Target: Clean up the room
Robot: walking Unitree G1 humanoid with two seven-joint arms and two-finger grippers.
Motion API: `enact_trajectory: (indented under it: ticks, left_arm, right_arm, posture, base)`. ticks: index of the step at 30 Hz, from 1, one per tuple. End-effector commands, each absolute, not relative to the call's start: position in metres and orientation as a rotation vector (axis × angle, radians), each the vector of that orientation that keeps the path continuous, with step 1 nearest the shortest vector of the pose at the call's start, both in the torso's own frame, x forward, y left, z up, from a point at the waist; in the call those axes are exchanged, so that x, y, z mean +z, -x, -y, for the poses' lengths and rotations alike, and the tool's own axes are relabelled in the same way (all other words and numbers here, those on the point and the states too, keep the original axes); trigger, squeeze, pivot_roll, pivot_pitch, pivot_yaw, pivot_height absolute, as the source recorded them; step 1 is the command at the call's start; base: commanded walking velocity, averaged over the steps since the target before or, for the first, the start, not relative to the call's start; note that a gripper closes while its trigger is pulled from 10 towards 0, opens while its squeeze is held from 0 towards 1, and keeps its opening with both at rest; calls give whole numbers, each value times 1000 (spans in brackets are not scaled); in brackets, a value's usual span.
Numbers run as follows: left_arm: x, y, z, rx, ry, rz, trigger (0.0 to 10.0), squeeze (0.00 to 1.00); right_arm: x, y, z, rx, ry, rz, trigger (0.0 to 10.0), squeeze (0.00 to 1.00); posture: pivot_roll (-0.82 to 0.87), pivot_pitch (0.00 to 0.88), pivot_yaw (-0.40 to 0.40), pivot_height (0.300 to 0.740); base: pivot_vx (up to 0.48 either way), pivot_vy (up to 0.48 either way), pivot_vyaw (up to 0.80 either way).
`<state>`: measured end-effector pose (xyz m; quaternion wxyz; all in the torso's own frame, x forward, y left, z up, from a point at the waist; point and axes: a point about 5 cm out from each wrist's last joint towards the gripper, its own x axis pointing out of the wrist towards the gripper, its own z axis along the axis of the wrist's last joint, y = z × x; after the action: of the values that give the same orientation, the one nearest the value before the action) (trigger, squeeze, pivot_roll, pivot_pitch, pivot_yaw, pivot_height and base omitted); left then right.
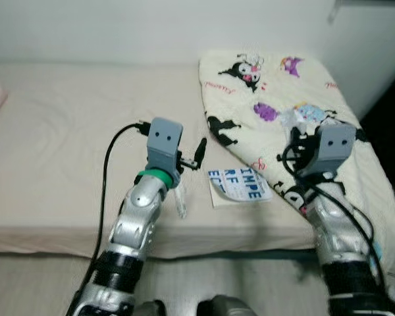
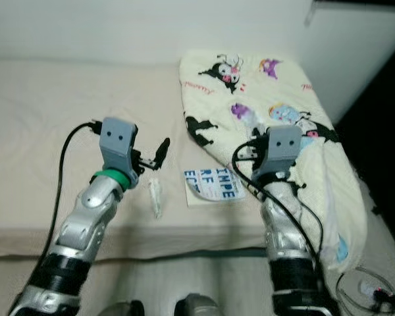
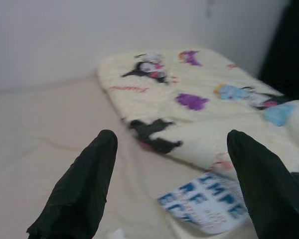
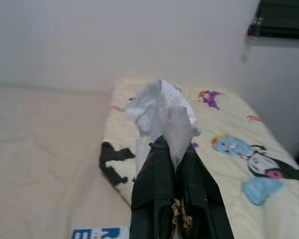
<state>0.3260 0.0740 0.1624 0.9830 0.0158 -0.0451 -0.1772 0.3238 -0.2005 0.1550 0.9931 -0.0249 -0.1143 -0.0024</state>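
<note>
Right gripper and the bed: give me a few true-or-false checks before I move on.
1. The right gripper is shut on a crumpled white tissue. True.
2. The left gripper is shut. False: its fingers stand wide apart, holding nothing.
3. A blue-lettered packet lies on the bed beside the cartoon-print blanket. True.
4. The small clear wrapper lies on the blanket. False: it lies on the bare bed, near the left gripper.

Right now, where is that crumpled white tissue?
The crumpled tissue is pinched in the right gripper, held above the cartoon blanket on the bed's right side.
</note>
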Motion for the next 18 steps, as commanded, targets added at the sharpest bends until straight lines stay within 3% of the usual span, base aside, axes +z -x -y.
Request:
enact_trajectory:
  ticks: [1, 10, 18]
  left_arm:
    - [155, -325, -77, -344, -40, 56, 10000, 0]
    - [154, -326, -78, -334, -37, 53, 10000, 0]
    - [149, -324, -80, -334, -38, 42, 10000, 0]
  right_arm:
    - [151, -322, 199, -6, 45, 215, 10000, 0]
    - [145, -321, 199, -30, 80, 192, 10000, 0]
    - [140, -319, 197, -29, 69, 184, 10000, 0]
  posture:
    - [-92, 40, 12, 740]
    - [-92, 43, 13, 740]
    - [-91, 51, 16, 705]
  base:
    - [0, 0, 0]
    - [0, 0, 0]
    - [0, 0, 0]
